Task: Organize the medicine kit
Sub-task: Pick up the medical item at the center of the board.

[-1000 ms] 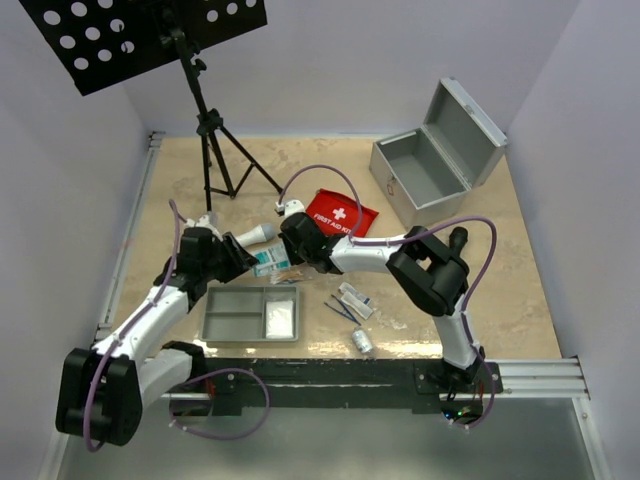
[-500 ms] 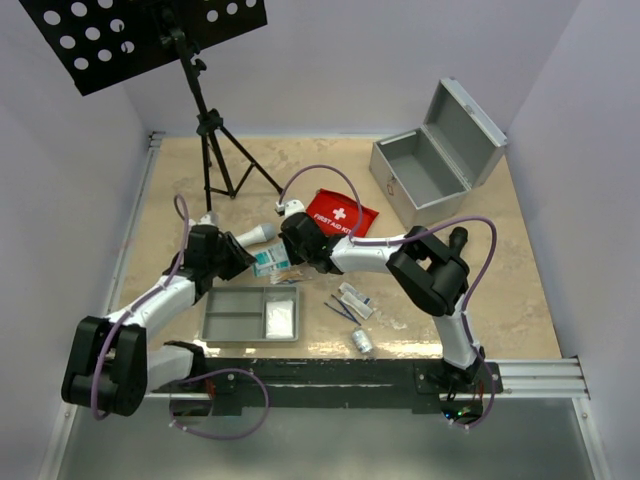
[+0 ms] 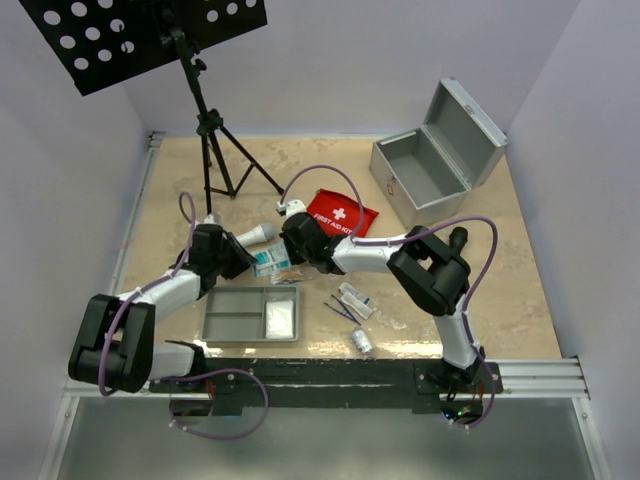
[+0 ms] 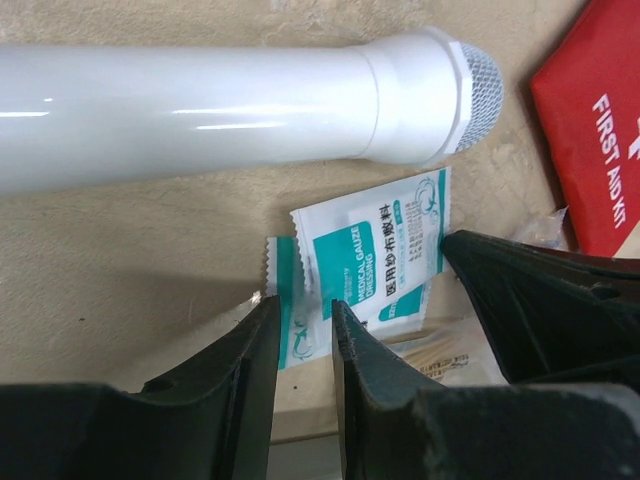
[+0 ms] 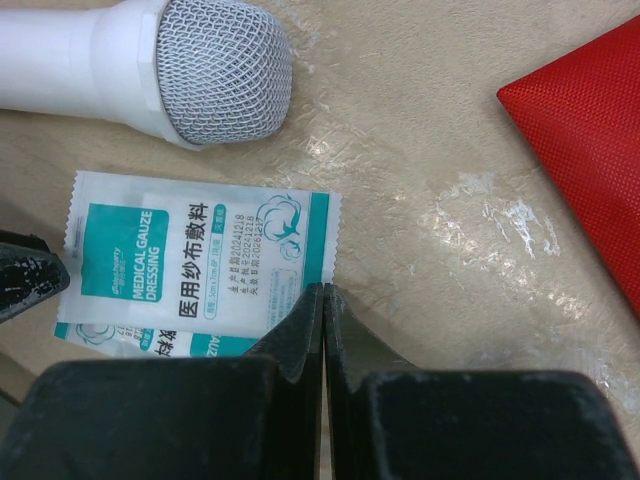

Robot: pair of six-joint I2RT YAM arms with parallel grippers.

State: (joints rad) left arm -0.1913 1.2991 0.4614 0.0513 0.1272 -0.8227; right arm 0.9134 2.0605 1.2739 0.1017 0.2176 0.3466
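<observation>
Left arm [image 3: 160, 292] has swung its rear links up and in since the earlier frames. The left gripper [image 4: 303, 312] has moved lower, and the right gripper [image 5: 322, 297] and the supplies look unchanged.

The gauze packets [image 5: 195, 245] lie flat on the tabletop [image 3: 480, 270], one overlapping the other. They sit just beside the white mesh-tipped tube [image 4: 250, 100], between the grey tray [image 3: 232, 315] and the red pouch [image 3: 340, 215]. The open metal case [image 3: 425, 170] is well apart, at the far right.

Left jaws are closing to a narrow slit, straddling the lower packet's corner. Right jaws are clenched flat together with their tips at the top packet's edge; we cannot tell whether that edge is nipped.

We judge the packets light, thin, floppy and slick, so they should be pinched at a sealed edge or they will slide.

Only the wrist views show that there are two packets and how the fingertips meet them. Only the top view shows the whole tray, the case and most of the other loose supplies.
</observation>
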